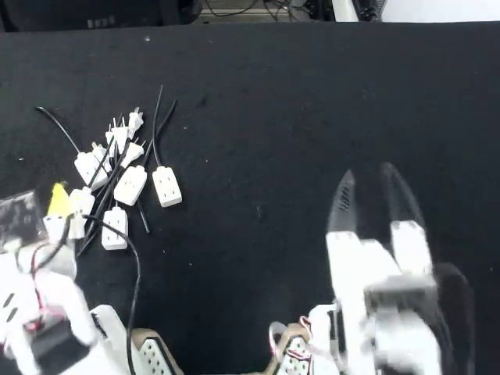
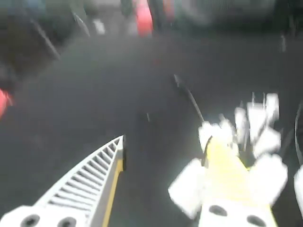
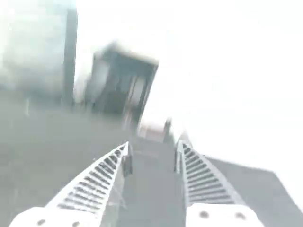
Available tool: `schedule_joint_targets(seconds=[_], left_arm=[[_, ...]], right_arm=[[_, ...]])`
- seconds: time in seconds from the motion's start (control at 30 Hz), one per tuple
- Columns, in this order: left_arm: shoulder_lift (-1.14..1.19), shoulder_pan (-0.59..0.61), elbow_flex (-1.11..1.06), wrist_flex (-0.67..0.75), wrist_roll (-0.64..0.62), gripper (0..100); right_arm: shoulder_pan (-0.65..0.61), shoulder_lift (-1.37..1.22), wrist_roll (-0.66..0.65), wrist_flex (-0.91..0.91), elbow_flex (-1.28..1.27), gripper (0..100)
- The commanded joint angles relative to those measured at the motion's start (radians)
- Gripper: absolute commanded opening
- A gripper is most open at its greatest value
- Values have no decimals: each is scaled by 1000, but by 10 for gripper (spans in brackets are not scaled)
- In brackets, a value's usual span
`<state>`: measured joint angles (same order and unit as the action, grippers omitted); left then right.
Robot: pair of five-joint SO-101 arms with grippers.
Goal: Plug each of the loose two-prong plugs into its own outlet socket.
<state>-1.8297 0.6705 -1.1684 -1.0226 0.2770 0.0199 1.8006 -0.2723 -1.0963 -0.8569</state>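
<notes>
My left pincer (image 2: 168,142) is hanging open beside the white plugs (image 1: 125,133) and sockets (image 1: 166,187); my right pincer (image 1: 369,194) is gaping above the table (image 1: 273,101).

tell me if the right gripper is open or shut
Open. The right gripper has its two fingers standing apart with nothing between them, and the high view shows the same gap.

Flat, dim light in high view, soaked up by black table (image 1: 273,117). Clipped whites on plug pile (image 1: 130,184) at 9 o'clock. Heavy glare washout in right wrist view, 12 to 3 o'clock.
</notes>
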Motion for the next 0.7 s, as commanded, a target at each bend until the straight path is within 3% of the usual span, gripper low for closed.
schedule_joint_targets(seconds=[0.0, 0.23, 0.33, 0.53, 0.67], left_arm=[[6, 18, 280, -58, -12, 287], [8, 5, 346, -58, -17, 287], [52, -64, 343, -55, -17, 287], [382, -189, 375, -37, -18, 287], [678, -252, 375, -35, -18, 287]], right_arm=[[0, 36, 0, -52, 412, 155], [-5, -286, 11, -187, 754, 155], [-5, -418, 94, -216, 822, 155], [-8, -654, 193, -227, 803, 155], [-8, -745, 224, -207, 621, 155]])
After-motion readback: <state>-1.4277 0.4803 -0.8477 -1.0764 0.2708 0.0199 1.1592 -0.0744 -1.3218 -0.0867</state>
